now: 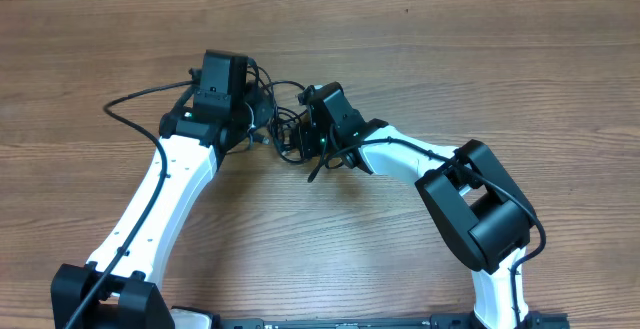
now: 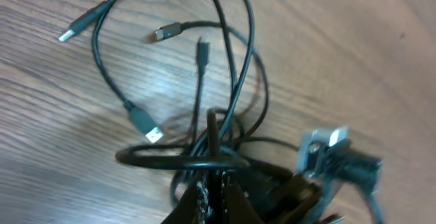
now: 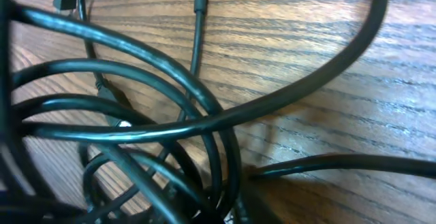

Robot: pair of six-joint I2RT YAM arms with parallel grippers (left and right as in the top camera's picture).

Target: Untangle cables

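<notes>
Left gripper (image 2: 212,195) jaws closed, pinching strands of cables (image 2: 235,67) at knot. Right gripper (image 1: 308,127) just beside, over same bundle; jaw state cannot tell, fingers hidden among loops. Cables: one tangled bundle between two grippers, several black loops overlapping, near middle of wooden table (image 1: 480,59). Four plug ends lie loose on wood beyond knot: two USB-A plugs (image 2: 76,29), two smaller plugs (image 2: 167,31)

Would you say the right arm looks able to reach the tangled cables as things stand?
Probably yes: the right pincer sits right at the cables, which fill its wrist view; nothing lies between.
</notes>
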